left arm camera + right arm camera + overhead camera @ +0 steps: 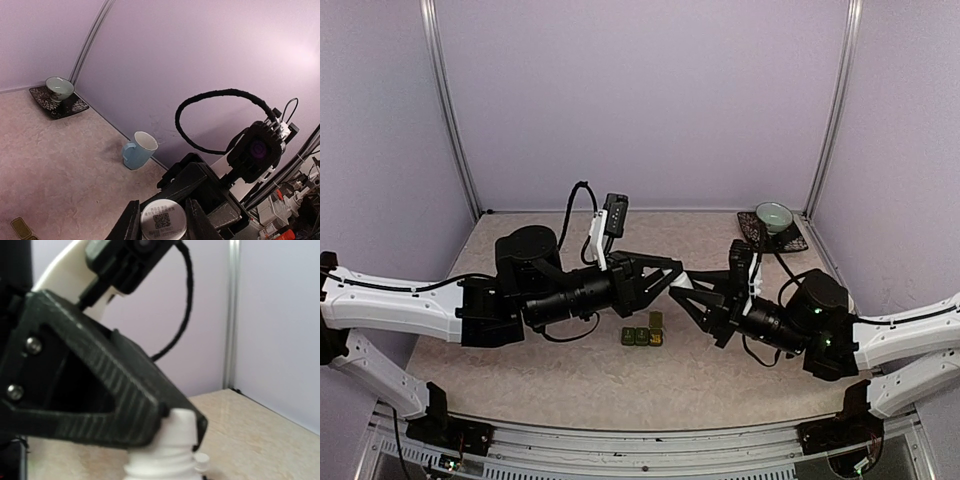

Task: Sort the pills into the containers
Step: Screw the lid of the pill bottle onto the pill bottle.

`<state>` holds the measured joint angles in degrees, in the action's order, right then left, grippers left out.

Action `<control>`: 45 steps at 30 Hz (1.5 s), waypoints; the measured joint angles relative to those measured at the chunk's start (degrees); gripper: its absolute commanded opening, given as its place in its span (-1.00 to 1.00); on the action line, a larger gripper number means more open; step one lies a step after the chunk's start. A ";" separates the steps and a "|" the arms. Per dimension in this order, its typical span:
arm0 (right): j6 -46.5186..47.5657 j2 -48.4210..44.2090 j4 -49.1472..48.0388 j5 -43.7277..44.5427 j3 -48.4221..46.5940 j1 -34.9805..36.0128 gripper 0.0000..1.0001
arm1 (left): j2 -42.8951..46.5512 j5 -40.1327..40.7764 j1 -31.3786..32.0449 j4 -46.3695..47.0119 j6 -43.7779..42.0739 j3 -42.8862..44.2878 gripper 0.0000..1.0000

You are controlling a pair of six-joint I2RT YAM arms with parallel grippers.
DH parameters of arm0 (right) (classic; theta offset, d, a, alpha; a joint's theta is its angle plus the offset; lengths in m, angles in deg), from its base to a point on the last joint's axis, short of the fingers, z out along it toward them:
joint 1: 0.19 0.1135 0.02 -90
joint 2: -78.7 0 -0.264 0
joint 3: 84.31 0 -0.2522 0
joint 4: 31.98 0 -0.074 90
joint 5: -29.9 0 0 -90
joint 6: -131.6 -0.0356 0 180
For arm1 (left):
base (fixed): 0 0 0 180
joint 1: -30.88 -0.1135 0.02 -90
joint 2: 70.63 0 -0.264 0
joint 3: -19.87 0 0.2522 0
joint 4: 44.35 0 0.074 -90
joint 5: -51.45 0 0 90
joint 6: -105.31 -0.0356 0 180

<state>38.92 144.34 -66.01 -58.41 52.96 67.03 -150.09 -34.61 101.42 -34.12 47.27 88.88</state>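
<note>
My two grippers meet above the middle of the table. The left gripper is part open around the end of a white bottle. Its threaded neck shows just under the cap. The right gripper comes from the other side and is shut on the bottle's body; its own fingers lie below the edge of the right wrist view. The containers, a dark green strip with one lid open, lie on the table just below the grippers. A corner of them shows at the left wrist view's bottom left. Yellow pills show in the open container.
A green bowl on a dark saucer stands in the far right corner. A pale blue mug stands by the right wall. Purple walls close the table on three sides.
</note>
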 measured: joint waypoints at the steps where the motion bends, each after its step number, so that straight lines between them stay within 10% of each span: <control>1: -0.09 -0.39 0.09 -0.66 0.02 0.00 -1.00 | 0.24 -0.85 0.00 0.35 -0.46 -0.11 -0.44; 35: -14.43 -9.77 9.09 -12.92 -1.20 0.24 -1.00 | 1.57 -16.22 1.03 -0.61 -13.35 1.51 -0.23; 45: -14.95 -11.41 4.46 -13.40 -1.22 0.24 -1.00 | 1.79 -20.24 2.16 -6.23 -15.45 1.03 0.61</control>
<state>23.97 132.93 -61.55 -71.80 51.73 67.27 -148.30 -54.85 103.59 -40.35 31.82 89.90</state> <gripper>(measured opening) 0.255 0.661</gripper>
